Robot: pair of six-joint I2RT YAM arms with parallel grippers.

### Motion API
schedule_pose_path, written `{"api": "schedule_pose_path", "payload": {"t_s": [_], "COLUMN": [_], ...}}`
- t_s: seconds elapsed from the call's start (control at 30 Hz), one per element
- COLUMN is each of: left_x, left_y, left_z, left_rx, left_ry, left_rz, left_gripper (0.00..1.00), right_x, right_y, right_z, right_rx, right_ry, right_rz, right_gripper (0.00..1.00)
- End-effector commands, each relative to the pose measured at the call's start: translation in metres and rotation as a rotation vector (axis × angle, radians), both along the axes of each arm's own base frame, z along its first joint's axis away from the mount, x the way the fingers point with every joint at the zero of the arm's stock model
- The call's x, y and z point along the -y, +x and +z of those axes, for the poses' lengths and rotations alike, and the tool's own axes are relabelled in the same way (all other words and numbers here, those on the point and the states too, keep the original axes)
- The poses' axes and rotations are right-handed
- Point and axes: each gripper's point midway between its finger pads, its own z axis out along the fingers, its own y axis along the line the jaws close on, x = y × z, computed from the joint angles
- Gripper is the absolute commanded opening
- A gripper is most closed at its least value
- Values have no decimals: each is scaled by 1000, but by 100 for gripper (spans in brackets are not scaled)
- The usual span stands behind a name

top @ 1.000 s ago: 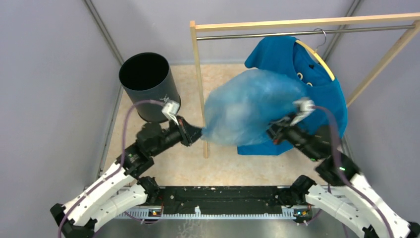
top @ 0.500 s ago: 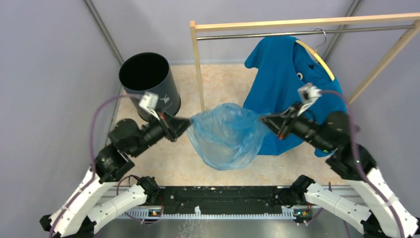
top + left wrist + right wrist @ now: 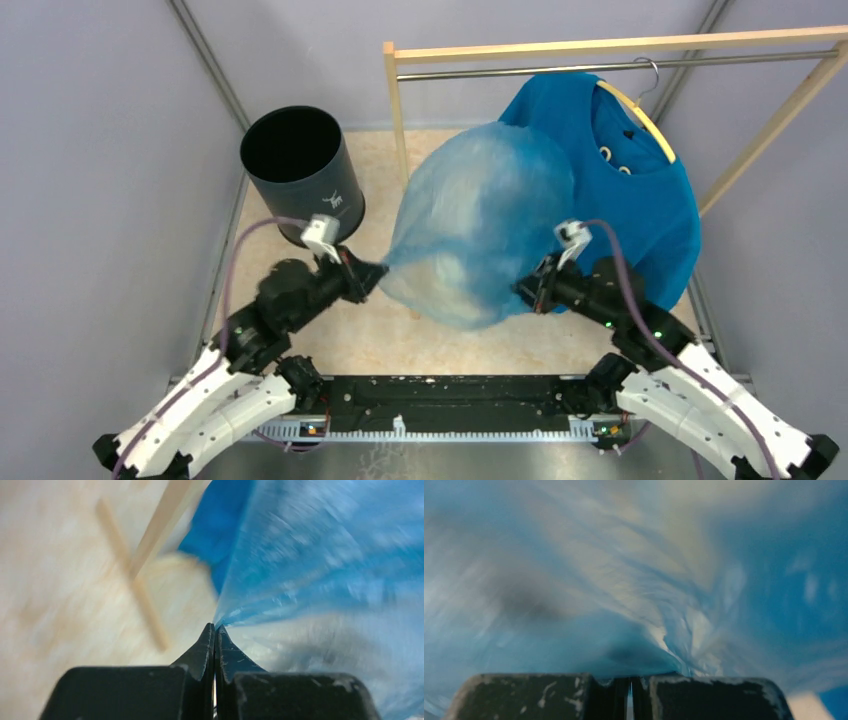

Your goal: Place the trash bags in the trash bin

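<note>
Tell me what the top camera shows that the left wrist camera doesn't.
Only the top view shows the black trash bin, off to the left of the trash bag, and the right gripper at the bag's other side. Both views show the left gripper pressed shut on the bag's edge. Both show that bag, the blue T-shirt and the wooden rack.

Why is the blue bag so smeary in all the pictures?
Top external view: the thin translucent light-blue plastic bag is motion-smeared, while the black round plastic bin looks crisp. Left wrist view: the floor and pale wooden rack base streak, the black fingers look sharp. Right wrist view: the bag is all swirly, the fingers sharp.
</note>
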Motion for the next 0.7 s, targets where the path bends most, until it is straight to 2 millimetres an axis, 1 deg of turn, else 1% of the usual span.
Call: {"api": "schedule_pose_path", "payload": {"t_s": [0.0,0.03,0.07,0.1,0.13,0.17,0.23,0.27,0.3,0.33,0.37,0.4,0.43,0.47,0.5,0.53,0.57,0.6,0.67], "left_x": [-28,-30,-31,-32,-31,-31,-26,-23,-19,-19,-19,-20,-22,-26,-25,-24,-20,-18,-18], "left_y": [-1,-2,-1,0,1,-1,-10,-18,-30,-42,-52,-58,-61,-58,-48,-37,-24,-14,-2], "left_z": [-85,-75,-57,-31,-4,31,99,133,162,187,205,214,217,211,193,168,130,96,28], "left_rx": [-218,-186,-136,-74,-12,55,175,230,278,328,374,403,421,421,383,322,239,165,15], "left_ry": [132,123,110,91,77,50,-5,-46,-89,-131,-167,-191,-207,-209,-194,-167,-117,-71,28], "left_rz": [141,141,137,132,120,104,43,2,-59,-104,-141,-156,-157,-131,-96,-56,-24,9,58], "left_gripper": [0,0,0,0,0,0,0,0,0,0,0,0,0,0,0,0,0,0,0], "right_x": [0,3,6,10,13,17,20,17,15,12,10,9,7,6,4,3,3,2,0], "right_y": [-13,-12,-10,-8,-6,-6,-10,-14,-23,-33,-44,-53,-57,-57,-51,-41,-29,-19,-5], "right_z": [-64,-55,-38,-15,9,51,107,133,158,179,196,206,208,202,189,167,142,108,41], "right_rx": [-222,-197,-154,-95,-38,45,150,193,242,285,330,355,370,364,335,287,230,159,25], "right_ry": [-31,-29,-22,-14,-11,17,35,59,102,154,205,248,269,268,250,215,176,127,46], "right_rz": [-2,-12,-24,-35,-43,-46,-22,6,47,91,142,181,205,208,192,155,110,72,17], "right_gripper": [0,0,0,0,0,0,0,0,0,0,0,0,0,0,0,0,0,0,0]}}
